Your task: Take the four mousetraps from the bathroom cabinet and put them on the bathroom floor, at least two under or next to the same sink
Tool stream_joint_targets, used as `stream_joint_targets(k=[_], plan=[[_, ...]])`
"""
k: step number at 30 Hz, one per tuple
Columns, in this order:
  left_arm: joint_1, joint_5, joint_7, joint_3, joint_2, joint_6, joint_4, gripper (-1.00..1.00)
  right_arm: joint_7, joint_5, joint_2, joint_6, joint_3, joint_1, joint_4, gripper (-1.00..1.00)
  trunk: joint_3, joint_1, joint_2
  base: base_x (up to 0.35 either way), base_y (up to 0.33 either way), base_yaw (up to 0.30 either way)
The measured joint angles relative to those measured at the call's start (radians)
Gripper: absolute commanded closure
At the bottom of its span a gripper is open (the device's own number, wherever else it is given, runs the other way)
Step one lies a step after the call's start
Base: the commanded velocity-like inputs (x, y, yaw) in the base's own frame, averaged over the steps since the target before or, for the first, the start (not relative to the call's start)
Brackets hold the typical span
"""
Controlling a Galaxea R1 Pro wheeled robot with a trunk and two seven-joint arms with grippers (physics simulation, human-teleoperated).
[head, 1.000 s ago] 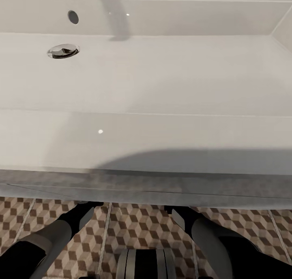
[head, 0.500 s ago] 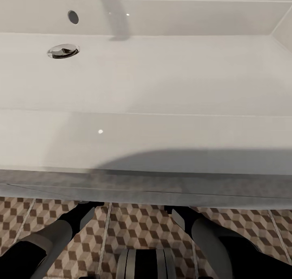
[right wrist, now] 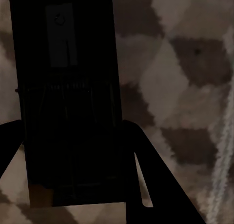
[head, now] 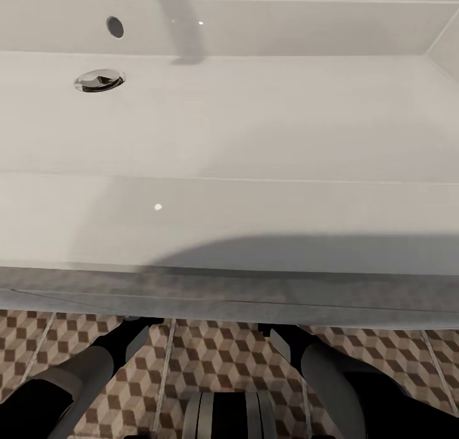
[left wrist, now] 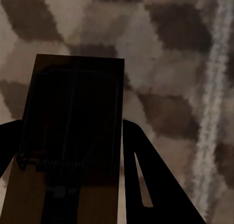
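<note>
White bathroom sink, chrome drain, brown, beige and cream cube-patterned bathroom floor, tan mousetrap.

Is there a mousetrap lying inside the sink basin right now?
No, the white sink holds just its chrome drain; no mousetrap lies on its floor.

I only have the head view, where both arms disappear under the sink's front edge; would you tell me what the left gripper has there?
Observer: The left wrist view shows a mousetrap between the left gripper's fingers, above the cube-patterned floor.
Operator: Thank you, and the right one?
Observer: The right gripper has a second mousetrap between its fingers too, spring bar visible.
Operator: Are they lying on the tiles?
Observer: No; both traps are in deep shadow, but held above the floor.
</note>
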Motion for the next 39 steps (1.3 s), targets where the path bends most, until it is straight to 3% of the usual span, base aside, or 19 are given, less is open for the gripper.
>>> stream_joint_targets(k=[37,38,39], plan=[[0.0,0.0,0.001,-0.001,0.0,-0.001,0.0,1.0,0.0,0.0,0.0,-0.037,0.0,-0.001,0.002,1.0,0.0,0.0,0.0,0.0,0.0,0.0],[0.0,0.0,0.001,-0.001,0.0,-0.001,0.0,-1.0,0.0,0.0,0.0,-0.037,0.0,-0.001,0.002,1.0,0.0,0.0,0.0,0.0,0.0,0.0],[0.0,-0.003,0.001,-0.001,0.0,0.0,0.0,-1.0,0.0,0.0,0.0,-0.037,0.0,-0.001,0.002,1.0,0.0,0.0,0.0,0.0,0.0,0.0]])
